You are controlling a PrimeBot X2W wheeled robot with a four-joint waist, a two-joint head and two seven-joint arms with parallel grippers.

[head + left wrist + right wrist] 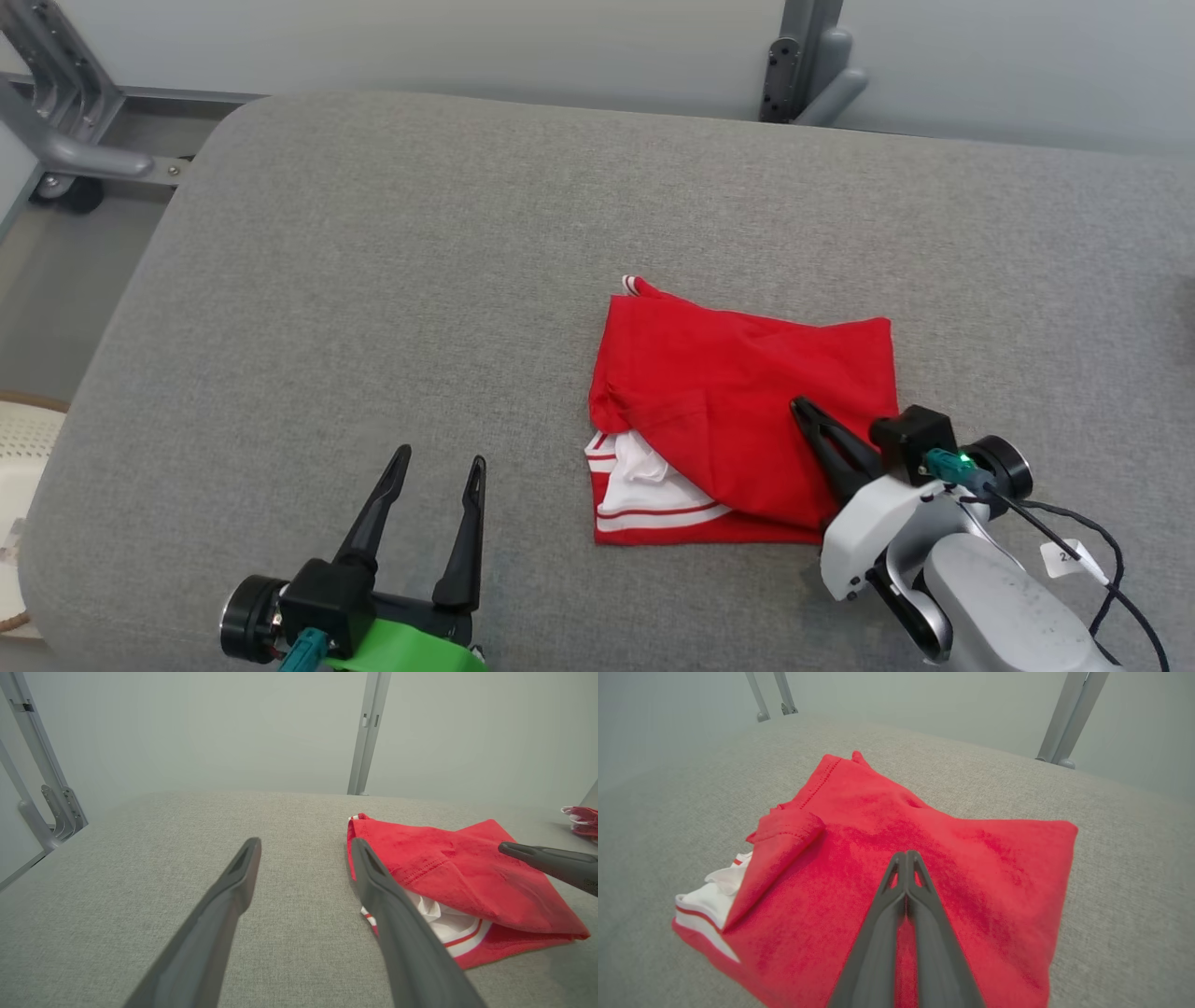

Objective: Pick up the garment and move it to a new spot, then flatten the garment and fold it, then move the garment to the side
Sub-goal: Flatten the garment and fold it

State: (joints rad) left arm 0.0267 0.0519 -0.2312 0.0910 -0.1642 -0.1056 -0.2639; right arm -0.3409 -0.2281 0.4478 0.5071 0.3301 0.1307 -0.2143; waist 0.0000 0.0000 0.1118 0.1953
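one closed right claw (pixel 795 403) sits over the folded garment (pixel 738 373).

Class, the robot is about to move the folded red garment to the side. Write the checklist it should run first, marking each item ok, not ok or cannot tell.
1. Fold of the garment compact: ok, though a white striped layer pokes out at its near left corner.
2. Jaws of the right gripper shut, over the garment: ok.
3. Contact between the right gripper and the cloth: cannot tell.
4. Position of the left gripper, off the garment with jaws open: ok.
5. Room on the grey surface beside the garment: ok.
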